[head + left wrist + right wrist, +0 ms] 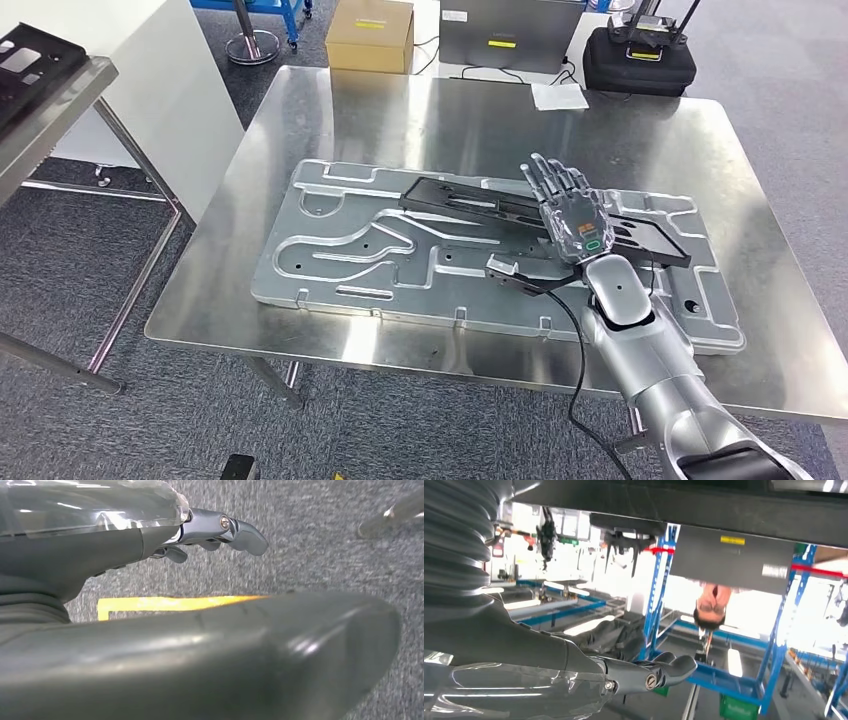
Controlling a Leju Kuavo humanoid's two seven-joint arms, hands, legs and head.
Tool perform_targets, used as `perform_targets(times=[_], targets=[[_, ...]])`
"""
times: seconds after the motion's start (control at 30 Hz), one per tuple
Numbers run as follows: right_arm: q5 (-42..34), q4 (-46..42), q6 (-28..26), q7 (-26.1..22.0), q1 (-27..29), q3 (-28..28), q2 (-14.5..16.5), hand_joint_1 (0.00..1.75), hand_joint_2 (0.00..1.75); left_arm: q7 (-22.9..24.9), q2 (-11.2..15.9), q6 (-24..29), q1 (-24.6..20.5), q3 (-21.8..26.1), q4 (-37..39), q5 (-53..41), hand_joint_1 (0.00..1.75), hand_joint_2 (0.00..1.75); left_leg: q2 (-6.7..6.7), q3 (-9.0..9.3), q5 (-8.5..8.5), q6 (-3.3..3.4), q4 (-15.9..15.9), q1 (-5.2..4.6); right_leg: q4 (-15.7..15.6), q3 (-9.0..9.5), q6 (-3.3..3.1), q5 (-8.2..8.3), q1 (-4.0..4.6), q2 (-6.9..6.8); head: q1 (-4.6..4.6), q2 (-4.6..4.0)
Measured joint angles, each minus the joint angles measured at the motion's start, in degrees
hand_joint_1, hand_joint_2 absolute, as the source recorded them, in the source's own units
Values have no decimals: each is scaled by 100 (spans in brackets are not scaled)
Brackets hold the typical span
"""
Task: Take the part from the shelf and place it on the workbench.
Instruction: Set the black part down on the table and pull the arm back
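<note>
Right robot hand [570,215], fingers spread and holding nothing, hovers over the black part [470,205], which lies flat on the grey moulded tray [330,250] (steel bench [400,110] beneath). Left robot hand [220,530] hangs above carpet, fingers loosely apart, empty

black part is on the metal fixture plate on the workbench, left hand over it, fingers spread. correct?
Wrong hand. The head view shows the right hand over the black part, fingers spread; its arm comes in from the lower right. The left hand hangs over grey carpet in the left wrist view. The rest holds: the part lies on the metal fixture plate on the workbench.
</note>
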Motion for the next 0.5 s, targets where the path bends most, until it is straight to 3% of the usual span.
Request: perform_targets(times=[0.03,0.1,0.17,0.23,0.3,0.37,0.43,0.47,0.5], targets=[[-15,7,-18,-1,22,-21,-2,0,175,-2,-1,-15,6,5,0,4,0,0,-1,10,-18,-6,13,-6,-390,163,-29,240,7,-2,1,0],[-37,9,-50,-8,37,-68,-10,0,175,-8,-5,-33,11,16,0,14,0,0,-2,12,-49,-36,40,-30,-1075,461,-97,528,43,-13,-3,0],[-51,8,-69,-28,66,-111,-17,0,175,-13,-5,-37,15,37,0,19,0,0,1,9,-63,-83,46,-39,-1293,550,-145,555,82,-16,-6,0],[-76,-10,-85,-56,119,-146,-21,0,175,-19,4,-38,21,54,-1,19,0,0,2,17,-79,-138,45,-38,-1334,567,-187,577,57,-13,-6,0],[-141,-80,-118,-96,177,-191,-21,0,87,-36,14,-42,22,74,-2,9,0,0,4,-67,-251,-203,268,-34,-1382,603,-243,598,9,-24,-26,0],[-237,-188,-150,-147,259,-250,-14,0,0,-55,15,-70,26,116,-2,-2,0,0,9,-352,-612,-270,921,4,-1396,622,-274,599,-3,-38,-46,0],[-354,-302,-165,-202,382,-313,-3,0,0,-71,14,-123,42,166,-2,-5,0,0,10,-639,-854,-326,1550,49,-1380,619,-277,600,-4,-51,-47,0],[-427,-369,-173,-236,454,-349,7,0,0,-83,15,-149,51,186,-2,-13,0,0,11,-656,-826,-345,1597,65,-1367,615,-273,599,-8,-52,-46,0],[-506,-444,-182,-267,525,-388,19,0,0,-97,17,-178,57,205,-2,-21,0,0,11,-557,-694,-357,1413,80,-1351,612,-264,594,-14,-50,-46,0]])
